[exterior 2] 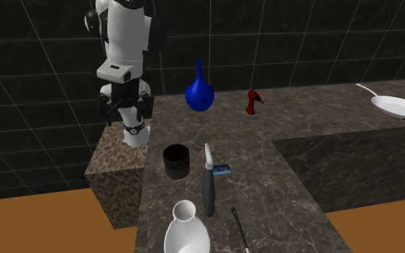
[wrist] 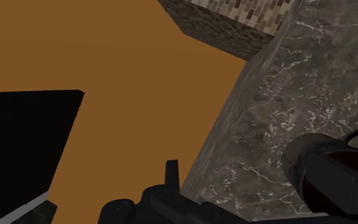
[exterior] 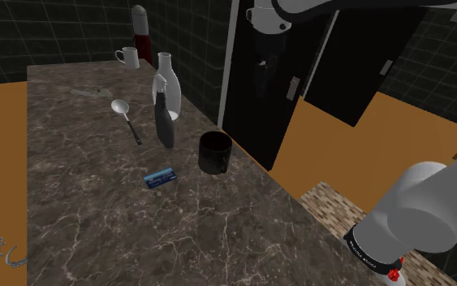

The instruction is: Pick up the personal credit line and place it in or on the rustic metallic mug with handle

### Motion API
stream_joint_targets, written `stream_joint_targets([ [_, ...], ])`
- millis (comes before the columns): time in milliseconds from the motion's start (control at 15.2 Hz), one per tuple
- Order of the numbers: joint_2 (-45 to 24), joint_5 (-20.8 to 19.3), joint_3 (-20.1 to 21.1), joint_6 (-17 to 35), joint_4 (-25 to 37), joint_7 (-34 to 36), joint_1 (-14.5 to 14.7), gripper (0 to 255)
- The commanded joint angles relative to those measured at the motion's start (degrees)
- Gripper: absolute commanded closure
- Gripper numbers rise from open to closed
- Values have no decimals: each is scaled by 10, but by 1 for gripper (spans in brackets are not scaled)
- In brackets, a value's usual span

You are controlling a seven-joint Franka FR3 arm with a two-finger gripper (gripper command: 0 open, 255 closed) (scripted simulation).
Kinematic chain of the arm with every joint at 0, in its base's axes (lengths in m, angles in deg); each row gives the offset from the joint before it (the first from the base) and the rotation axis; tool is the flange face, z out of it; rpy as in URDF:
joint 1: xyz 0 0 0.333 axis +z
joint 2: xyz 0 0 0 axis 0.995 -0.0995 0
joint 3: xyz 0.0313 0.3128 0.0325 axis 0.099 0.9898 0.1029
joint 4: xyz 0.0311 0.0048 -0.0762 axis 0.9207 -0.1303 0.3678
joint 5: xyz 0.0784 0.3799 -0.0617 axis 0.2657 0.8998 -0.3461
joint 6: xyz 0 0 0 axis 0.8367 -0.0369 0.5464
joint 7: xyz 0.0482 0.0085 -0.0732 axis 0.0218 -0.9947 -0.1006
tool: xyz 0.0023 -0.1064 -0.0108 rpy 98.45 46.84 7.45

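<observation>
Right at the wrist lens, your fingers [wrist: 171, 173] show as a dark shape. I cannot tell their gap, so treat wide or narrow as unknown. They hang high and off the table [exterior: 80, 203], over the orange floor [wrist: 126, 70] just outside the table's edge. The dark mug [wrist: 327, 175] stands on the table below and to one side of the fingers, near that edge, with its mouth up and its handle on the side away from them.

The blue card [exterior: 160, 176] lies flat on the table beyond the mug. Going from the fingers you pass the mug first, then reach the card just beside it, not touching. I judge your next move turns on that: travel inward over the table and down, past the mug. The card's long axis seems to run roughly along that same line, one short end toward the mug, so plan to close across its narrow width. A grey spray bottle [exterior: 164, 122] stands beyond the mug too, close to the card.
</observation>
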Motion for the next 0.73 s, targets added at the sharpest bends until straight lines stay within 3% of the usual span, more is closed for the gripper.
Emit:
stream_joint_targets([
  [0,-45,-11,15,-8,36,-14,10,0],
  [660,-263,-89,84,-61,208,-70,71,0],
])
